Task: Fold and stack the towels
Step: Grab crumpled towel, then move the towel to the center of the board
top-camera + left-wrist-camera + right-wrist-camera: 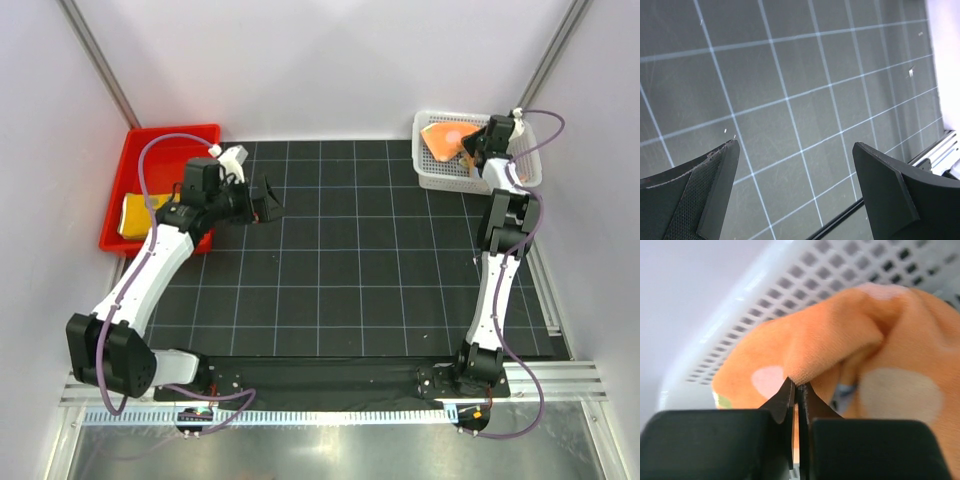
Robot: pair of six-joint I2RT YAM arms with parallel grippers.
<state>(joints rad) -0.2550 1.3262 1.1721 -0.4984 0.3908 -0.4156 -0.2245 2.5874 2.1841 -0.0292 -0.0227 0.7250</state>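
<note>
In the far right corner, inside the white mesh basket (430, 182), the right gripper (796, 388) is pinched on a raised fold of the orange dotted towel (840, 335). The jaws nearly meet, with only a thin ridge of cloth between the tips. The towel lies crumpled in the basket, against its wall. The hold looks shallow. Judgement: lift slowly and straight up, clearing the basket rim before swinging toward the table (340, 270), so the cloth neither snags the mesh nor slips free. At far left the left gripper (795, 150) is spread wide and empty over the table, near the red tray (160, 136), which holds the yellow towel (135, 215). It looks well placed to take a second corner once the cloth arrives.
</note>
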